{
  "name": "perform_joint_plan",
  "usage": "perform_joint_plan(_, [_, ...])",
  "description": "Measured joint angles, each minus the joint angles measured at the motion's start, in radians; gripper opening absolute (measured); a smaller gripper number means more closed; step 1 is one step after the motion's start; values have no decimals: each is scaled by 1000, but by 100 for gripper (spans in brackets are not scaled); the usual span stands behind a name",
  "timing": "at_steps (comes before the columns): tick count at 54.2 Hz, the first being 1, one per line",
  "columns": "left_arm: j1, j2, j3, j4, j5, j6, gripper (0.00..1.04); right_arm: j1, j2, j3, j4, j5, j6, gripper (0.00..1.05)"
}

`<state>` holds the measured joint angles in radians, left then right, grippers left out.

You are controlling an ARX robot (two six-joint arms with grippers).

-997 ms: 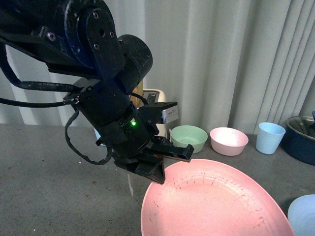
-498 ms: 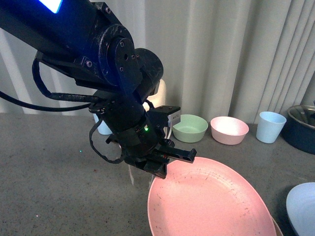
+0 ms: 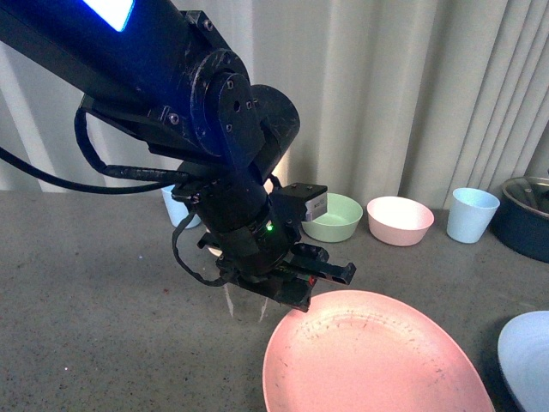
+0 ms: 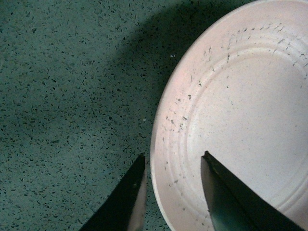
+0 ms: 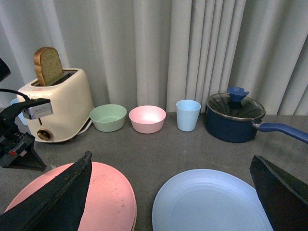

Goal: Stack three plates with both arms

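Observation:
The pink plate (image 3: 377, 360) lies low at the front, right of centre. My left gripper (image 3: 319, 287) is open at its far-left rim. In the left wrist view the gripper (image 4: 173, 156) has one finger outside the rim and one over the pink plate (image 4: 250, 96), without pinching it. A thin cream edge (image 5: 135, 214) shows under the pink plate (image 5: 96, 197). The light blue plate (image 5: 211, 202) lies flat to its right and also shows in the front view (image 3: 527, 360). My right gripper (image 5: 171, 156) is open and empty, above and in front of the light blue plate.
Along the curtain stand a cream toaster (image 5: 57, 106) with a bread slice (image 5: 48, 65), a green bowl (image 3: 334, 216), a pink bowl (image 3: 399, 221), a light blue cup (image 3: 472, 215) and a dark blue lidded pot (image 5: 233, 118). A second blue cup (image 3: 176, 210) is behind my left arm.
The pink plate has come down from a raised, tilted pose and lies flatter and lower. My left arm moved right and down with it.

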<state>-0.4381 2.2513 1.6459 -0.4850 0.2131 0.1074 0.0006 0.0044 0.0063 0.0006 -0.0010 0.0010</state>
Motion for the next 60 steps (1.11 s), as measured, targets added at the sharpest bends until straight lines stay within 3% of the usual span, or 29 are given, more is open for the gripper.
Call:
perform_joint_plan(13, [23,-68,-40,85,-9,11,75,0,0,0,0,0,0,97])
perform_joint_plan(19, [60,-227,-124,192,-13,51,99,0,0,0,0,0,0,97])
perform_joint_plan(33, [123,-568,-356,306,-9,156,98,0,0,0,0,0,0,97])
perform_joint_plan(34, [121,-583,-374,333,-30,148,96,0,0,0,0,0,0,97])
perform_joint_plan(38, [130,-713,-593,711,-318,48,82,0,0,0,0,0,0,97])
perform_joint_plan(41, [159,-808,-735,899,-398,-5,74,0,0,0,0,0,0,97])
perform_joint_plan(45, [227,-950,-904,1038,-392,-55,61,0,0,0,0,3,0,97])
perform_joint_plan(50, [289,-1096,-1070,1103,-385,-85,43,0,0,0,0,1,0,97])
perform_joint_plan(60, [316,-1181,-1258,1147,-323,-98,11,0,0,0,0,0,0,97])
